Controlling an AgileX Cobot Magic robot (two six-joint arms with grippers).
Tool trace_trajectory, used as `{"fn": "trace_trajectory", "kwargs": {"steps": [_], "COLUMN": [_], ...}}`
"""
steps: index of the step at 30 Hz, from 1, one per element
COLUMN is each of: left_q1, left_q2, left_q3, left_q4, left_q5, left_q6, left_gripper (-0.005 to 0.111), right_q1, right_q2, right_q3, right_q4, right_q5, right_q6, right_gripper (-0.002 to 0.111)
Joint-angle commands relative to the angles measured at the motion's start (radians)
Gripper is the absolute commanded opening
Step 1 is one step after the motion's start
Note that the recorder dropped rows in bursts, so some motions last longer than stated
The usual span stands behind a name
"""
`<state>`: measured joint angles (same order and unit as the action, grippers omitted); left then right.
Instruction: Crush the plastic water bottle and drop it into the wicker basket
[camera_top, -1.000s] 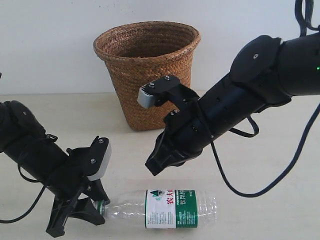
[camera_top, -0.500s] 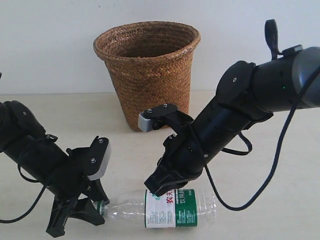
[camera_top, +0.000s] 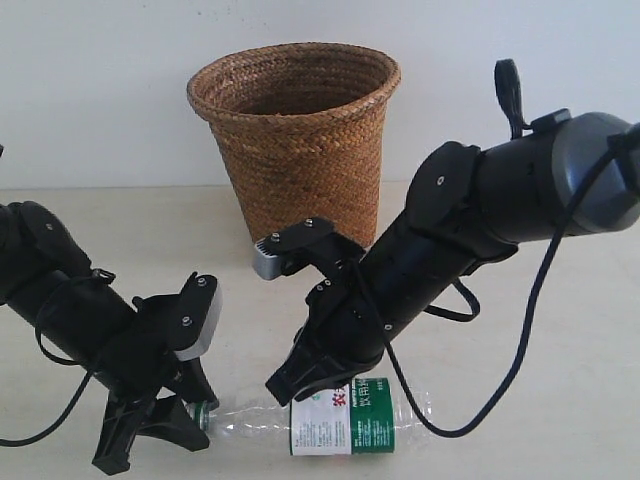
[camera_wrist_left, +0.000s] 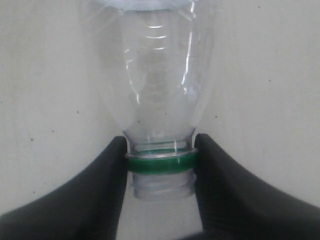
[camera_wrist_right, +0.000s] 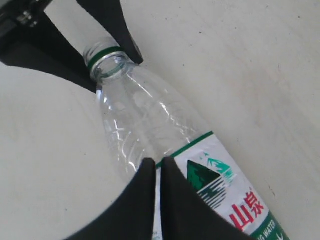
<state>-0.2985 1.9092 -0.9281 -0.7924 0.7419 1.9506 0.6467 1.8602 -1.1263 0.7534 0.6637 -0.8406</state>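
Observation:
The plastic water bottle (camera_top: 345, 418) lies on its side at the table's front, clear, uncapped, with a green neck ring and a white-and-green label with red characters. My left gripper (camera_top: 195, 412) is shut on its neck, one finger each side of the green ring (camera_wrist_left: 161, 163). My right gripper (camera_top: 285, 385) is shut with nothing held, its tips pressed down on the bottle (camera_wrist_right: 150, 130) at the label's edge (camera_wrist_right: 158, 165). The wicker basket (camera_top: 293, 140) stands upright behind, tall and brown with a rolled rim.
A pale wall rises behind the basket. The beige tabletop (camera_top: 560, 380) stretches to the right of the bottle. Black cables hang from both arms.
My right arm has come down and leftward, from hovering above the bottle to pressing its shut tips onto it near the label. The left gripper and bottle have stayed put.

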Motion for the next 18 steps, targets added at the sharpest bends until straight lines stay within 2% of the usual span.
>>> {"fn": "trace_trajectory", "kwargs": {"steps": [1, 9, 13, 18], "left_q1": [-0.005, -0.005, -0.005, -0.005], "left_q2": [0.003, 0.003, 0.003, 0.003], "left_q3": [-0.004, -0.004, -0.004, -0.004], "left_q4": [0.001, 0.001, 0.001, 0.001], "left_q5": [0.013, 0.013, 0.013, 0.013], "left_q6": [-0.014, -0.014, -0.014, -0.017], "left_gripper": [0.004, 0.004, 0.004, 0.004], "right_q1": [0.001, 0.001, 0.001, 0.001], "right_q2": [0.037, 0.115, 0.132, 0.199], "right_q3": [-0.004, -0.004, -0.014, -0.101], "right_q4": [-0.019, -0.085, -0.196, -0.356], "right_q5": [-0.008, -0.005, 0.020, 0.153], "right_q6": [-0.003, 0.023, 0.130, 0.292], "right_gripper": [0.000, 0.000, 0.000, 0.000]}}
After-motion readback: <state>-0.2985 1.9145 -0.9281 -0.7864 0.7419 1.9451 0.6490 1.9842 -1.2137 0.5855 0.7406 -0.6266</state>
